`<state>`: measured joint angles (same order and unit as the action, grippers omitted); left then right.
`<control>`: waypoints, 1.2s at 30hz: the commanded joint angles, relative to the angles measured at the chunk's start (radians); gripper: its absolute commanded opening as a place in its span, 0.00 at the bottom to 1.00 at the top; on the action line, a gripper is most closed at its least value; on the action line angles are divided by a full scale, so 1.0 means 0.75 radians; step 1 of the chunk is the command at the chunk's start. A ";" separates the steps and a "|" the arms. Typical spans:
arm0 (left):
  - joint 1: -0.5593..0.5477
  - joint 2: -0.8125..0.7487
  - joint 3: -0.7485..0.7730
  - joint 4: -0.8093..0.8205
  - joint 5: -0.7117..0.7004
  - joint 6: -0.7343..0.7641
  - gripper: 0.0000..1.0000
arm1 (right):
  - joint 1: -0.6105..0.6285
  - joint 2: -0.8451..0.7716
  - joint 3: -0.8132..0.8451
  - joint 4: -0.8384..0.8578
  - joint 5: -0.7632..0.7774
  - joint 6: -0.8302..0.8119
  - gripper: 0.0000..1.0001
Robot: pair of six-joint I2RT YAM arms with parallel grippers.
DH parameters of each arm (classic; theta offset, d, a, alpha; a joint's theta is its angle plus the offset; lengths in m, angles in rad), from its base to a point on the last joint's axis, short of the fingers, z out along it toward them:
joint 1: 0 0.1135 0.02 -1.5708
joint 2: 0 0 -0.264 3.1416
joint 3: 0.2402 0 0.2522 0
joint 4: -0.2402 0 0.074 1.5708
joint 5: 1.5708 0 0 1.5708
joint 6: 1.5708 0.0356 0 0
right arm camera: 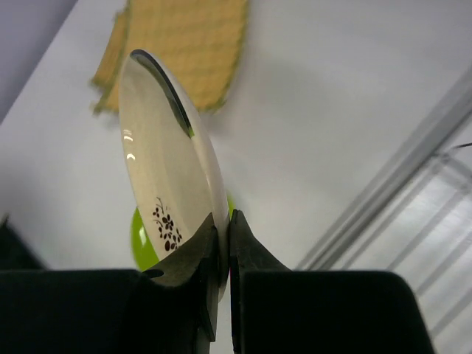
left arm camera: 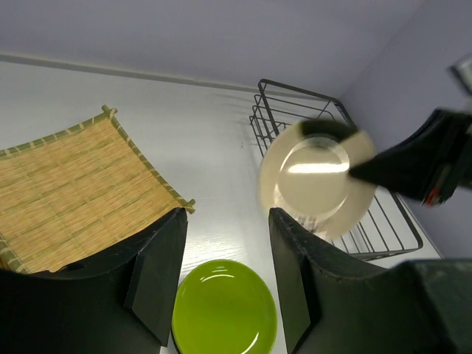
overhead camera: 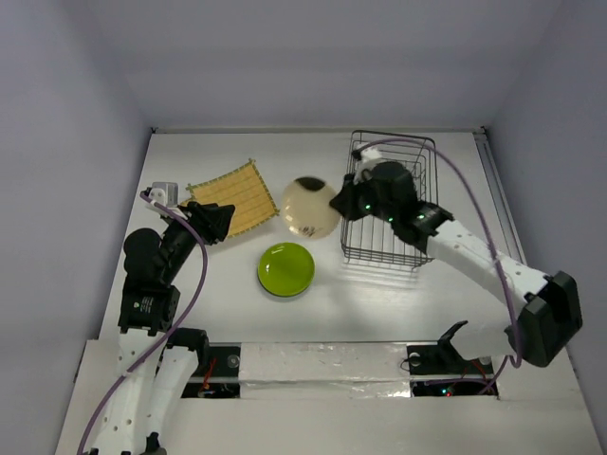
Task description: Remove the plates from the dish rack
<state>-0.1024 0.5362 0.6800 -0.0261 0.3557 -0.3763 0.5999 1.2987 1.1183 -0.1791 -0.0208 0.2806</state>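
Observation:
My right gripper [right arm camera: 223, 221] is shut on the rim of the cream plate [right arm camera: 166, 155], which bears a small dark flower mark. It holds that plate [overhead camera: 310, 207] face up in the air just left of the dark wire dish rack [overhead camera: 417, 256]. The cream plate [left arm camera: 316, 179] also shows in the left wrist view, in front of the rack [left arm camera: 295, 103]. The lime green plate [overhead camera: 285, 269] lies flat on the white table, below and left of the held plate. My left gripper [left arm camera: 226, 251] stands open left of the green plate [left arm camera: 225, 308], touching nothing.
A woven bamboo mat [overhead camera: 230, 200] lies at the back left. A raised rail [overhead camera: 495, 190] runs along the table's right edge past the rack.

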 commanded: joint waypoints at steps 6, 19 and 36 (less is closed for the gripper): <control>0.010 -0.001 -0.015 0.074 0.006 -0.008 0.45 | 0.268 0.313 -0.049 0.179 -0.257 0.066 0.00; 0.010 -0.001 -0.015 0.076 0.010 -0.005 0.45 | 0.307 0.483 -0.072 0.163 -0.275 0.086 0.14; 0.010 -0.003 -0.015 0.076 0.010 -0.008 0.45 | 0.319 0.228 -0.078 -0.019 0.070 0.051 0.54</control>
<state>-0.1024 0.5358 0.6800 -0.0261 0.3557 -0.3763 0.8291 1.5208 1.0477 -0.1799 -0.0563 0.3286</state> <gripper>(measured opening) 0.451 0.543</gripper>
